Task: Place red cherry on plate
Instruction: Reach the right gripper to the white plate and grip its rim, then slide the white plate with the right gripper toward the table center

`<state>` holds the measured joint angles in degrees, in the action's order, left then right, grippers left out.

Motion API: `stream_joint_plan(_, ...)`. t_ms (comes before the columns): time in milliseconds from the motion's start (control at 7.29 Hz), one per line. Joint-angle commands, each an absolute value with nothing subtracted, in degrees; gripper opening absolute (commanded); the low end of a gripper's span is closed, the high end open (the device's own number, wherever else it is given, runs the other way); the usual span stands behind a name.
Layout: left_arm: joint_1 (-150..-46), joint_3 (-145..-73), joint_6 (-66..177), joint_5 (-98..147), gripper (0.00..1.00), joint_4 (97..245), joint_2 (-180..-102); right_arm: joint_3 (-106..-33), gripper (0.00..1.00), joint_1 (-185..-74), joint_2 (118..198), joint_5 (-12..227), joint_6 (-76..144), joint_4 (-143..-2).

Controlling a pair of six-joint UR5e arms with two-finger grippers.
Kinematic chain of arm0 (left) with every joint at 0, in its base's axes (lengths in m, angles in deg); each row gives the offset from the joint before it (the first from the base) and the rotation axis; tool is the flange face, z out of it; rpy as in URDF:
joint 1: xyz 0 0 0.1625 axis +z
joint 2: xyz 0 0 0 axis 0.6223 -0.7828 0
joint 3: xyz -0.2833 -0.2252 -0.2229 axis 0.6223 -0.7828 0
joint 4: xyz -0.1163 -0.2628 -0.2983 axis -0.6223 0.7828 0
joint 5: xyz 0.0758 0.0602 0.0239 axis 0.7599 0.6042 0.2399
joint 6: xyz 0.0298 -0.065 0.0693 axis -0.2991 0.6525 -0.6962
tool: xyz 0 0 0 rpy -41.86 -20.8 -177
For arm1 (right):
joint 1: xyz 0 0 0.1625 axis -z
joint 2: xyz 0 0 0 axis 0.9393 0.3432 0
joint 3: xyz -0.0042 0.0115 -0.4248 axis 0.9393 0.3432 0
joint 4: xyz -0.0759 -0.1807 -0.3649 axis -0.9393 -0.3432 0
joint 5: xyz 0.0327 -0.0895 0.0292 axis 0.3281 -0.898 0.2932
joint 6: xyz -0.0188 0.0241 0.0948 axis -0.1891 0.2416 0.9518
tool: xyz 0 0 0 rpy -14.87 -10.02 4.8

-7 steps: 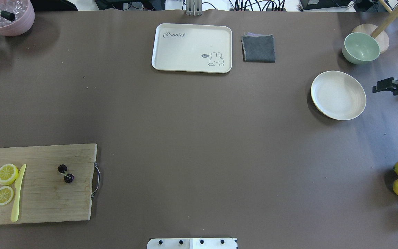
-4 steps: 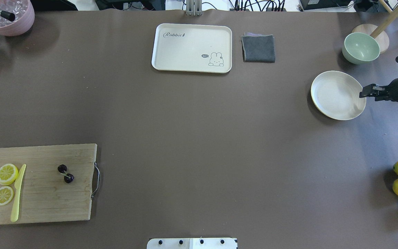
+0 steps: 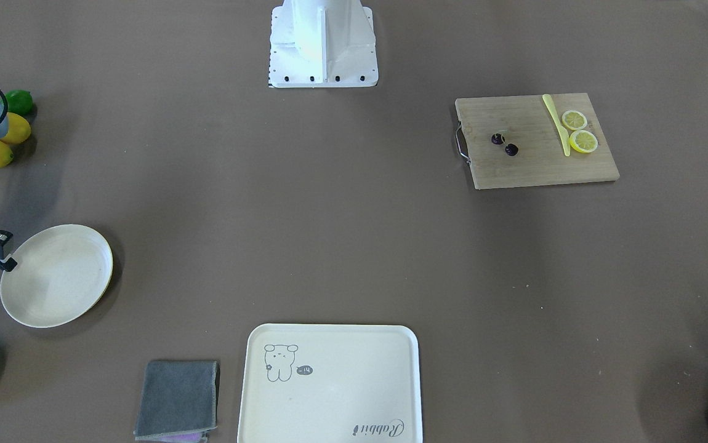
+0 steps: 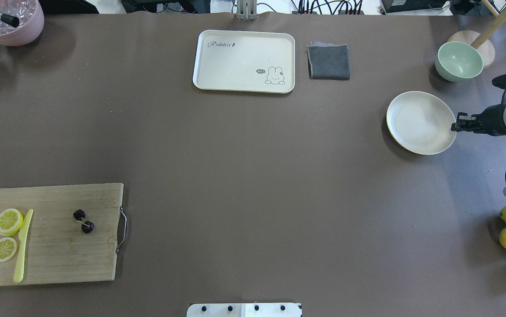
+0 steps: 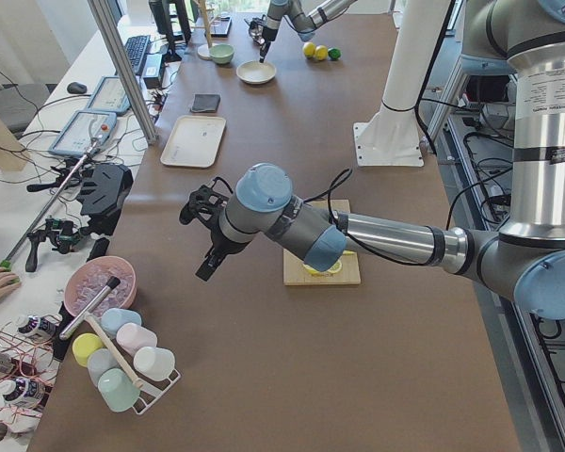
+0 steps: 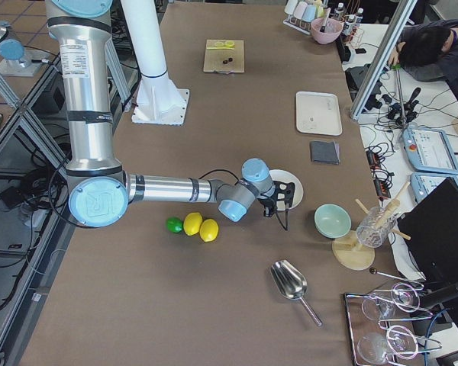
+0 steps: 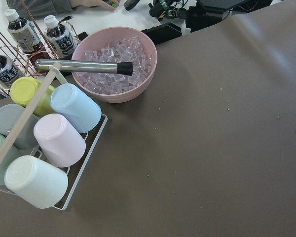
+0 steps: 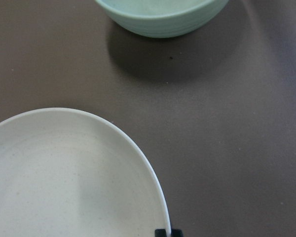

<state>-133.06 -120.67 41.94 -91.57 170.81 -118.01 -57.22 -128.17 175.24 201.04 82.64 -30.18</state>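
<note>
Red cherry [image 4: 83, 221] on cutting board [image 4: 55, 255] — right pincer [image 4: 455, 127] at plate [image 4: 418, 123].

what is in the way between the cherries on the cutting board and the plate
Nothing visible. The red cherry lies on the cutting board at the robot's near left, the plate far right, with only bare table between. The tray and grey cloth sit off that line.
</note>
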Motion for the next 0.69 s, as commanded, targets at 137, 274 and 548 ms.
stream_joint_plan(137,-133.1,-120.6,42.0,-91.6,0.98,170.7,-118.0,-63.4,0.00,-127.5,171.9,202.6,93.4,-31.0)
stream_joint_plan(274,-133.1,-120.6,42.0,-91.6,0.98,170.7,-118.0,-66.6,0.00,-123.6,169.4,201.2,99.9,-33.3)
stream_joint_plan(548,-133.1,-120.7,42.0,-91.6,0.98,170.7,-118.1,-73.1,0.00,-113.2,163.1,191.7,108.5,-43.3)
